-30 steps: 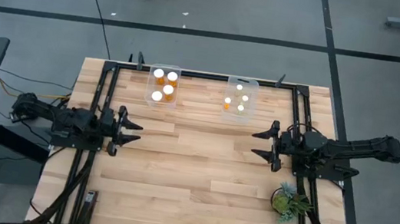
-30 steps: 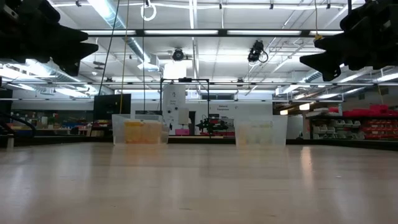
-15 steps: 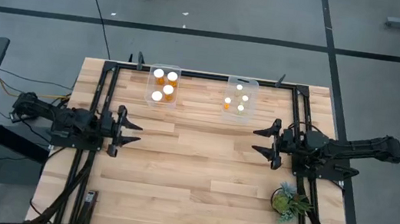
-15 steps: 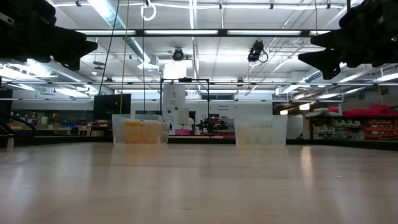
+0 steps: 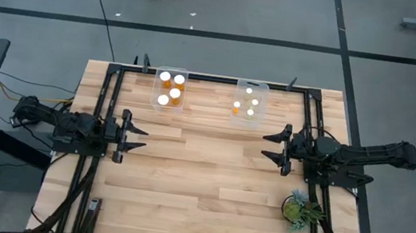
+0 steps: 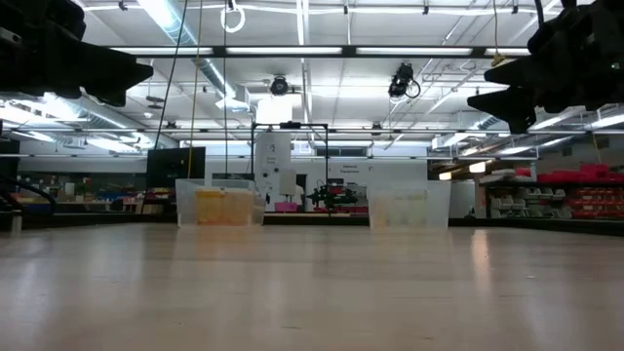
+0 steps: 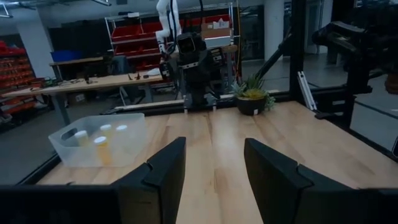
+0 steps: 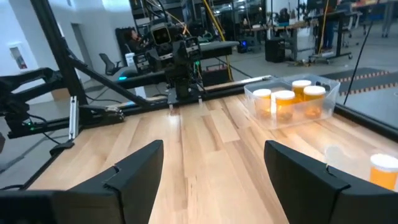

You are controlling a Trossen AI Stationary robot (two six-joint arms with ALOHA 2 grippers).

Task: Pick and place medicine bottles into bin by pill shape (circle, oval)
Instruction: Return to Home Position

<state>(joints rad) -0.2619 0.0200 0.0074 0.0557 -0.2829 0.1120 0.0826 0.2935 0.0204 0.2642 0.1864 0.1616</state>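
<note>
your left gripper is hanging over the left side of the table, fingers partly open and holding nothing. your right gripper is facing it from the right side, open wider and empty. four bottles are sitting in the left bin at the far edge, well apart from the left gripper. four more are sitting in the right bin, well apart from the right gripper. a plant is standing toward the near right corner.
</note>
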